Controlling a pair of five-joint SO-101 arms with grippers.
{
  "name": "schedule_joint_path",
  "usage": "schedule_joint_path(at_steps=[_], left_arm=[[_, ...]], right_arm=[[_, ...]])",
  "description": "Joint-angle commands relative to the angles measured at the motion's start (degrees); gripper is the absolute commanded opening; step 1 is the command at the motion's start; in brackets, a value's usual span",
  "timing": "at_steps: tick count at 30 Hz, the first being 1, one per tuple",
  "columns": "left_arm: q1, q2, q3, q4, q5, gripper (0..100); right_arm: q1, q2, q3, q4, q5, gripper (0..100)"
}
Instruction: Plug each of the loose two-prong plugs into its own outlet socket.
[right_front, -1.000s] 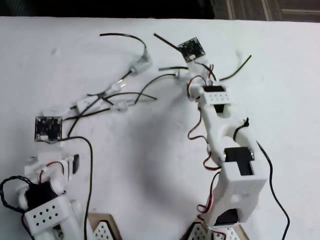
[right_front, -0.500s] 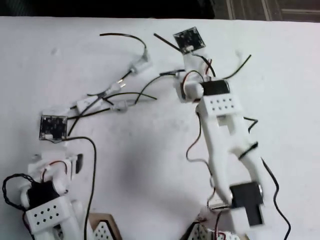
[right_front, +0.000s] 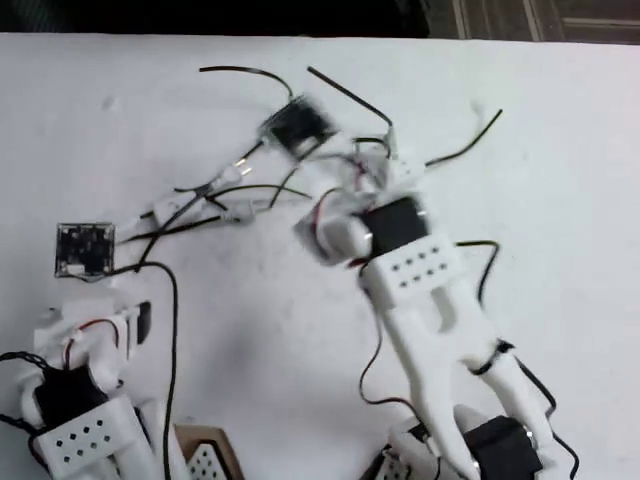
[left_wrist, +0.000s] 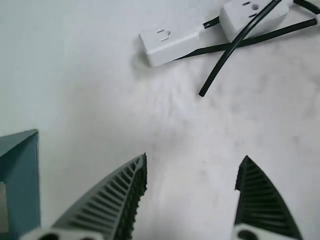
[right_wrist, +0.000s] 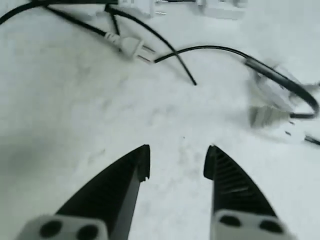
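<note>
Table white, a tangle of black cables on its far-left part. Plugs already appear seated in the two far socket blocks.

Left arm: at the near-left corner of the table. Left gripper hangs over bare tabletop, its two ribbed fingers spread wide with nothing between them. Ahead of it and well apart lies a white socket block, slots facing up, on a black lead. Just beside that lies a second socket block, with a black cable crossing over it. The cable's cut end rests on the table short of the first block. A teal corner sits beside one finger; cannot tell what it is.

Right arm: stretched from the near edge toward the middle of the tangle. Right gripper is low over the table, fingers parted to a moderate gap and holding nothing. Ahead of it, near but not touching, lies a white two-prong plug on its side, prongs bare. A loose cable end lies between the plug and the fingers. Off to one side sits a pale plug-like piece looped by a black lead; cannot tell its prongs for certain.
</note>
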Motion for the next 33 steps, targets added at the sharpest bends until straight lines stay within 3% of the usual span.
schedule_joint_path(at_steps=[1,6,12,33], left_arm=[[-1.9,-0.7,3.0,-2.8,0.1,29],[-2.0,-0.7,10.4,-8.8,0.0,29],[-2.0,-0.7,10.6,-8.4,0.0,29],[-1.7,-0.7,11.6,-8.7,-0.1,29]], right_arm=[[-3.6,3.6,0.6,-5.4,7.3,21.7],[-7.0,13.8,0.4,-13.7,16.5,21.6],[-9.2,24.4,-2.8,-21.9,22.5,21.6],[-7.6,59.5,-36.9,-21.8,22.9,19.0]])
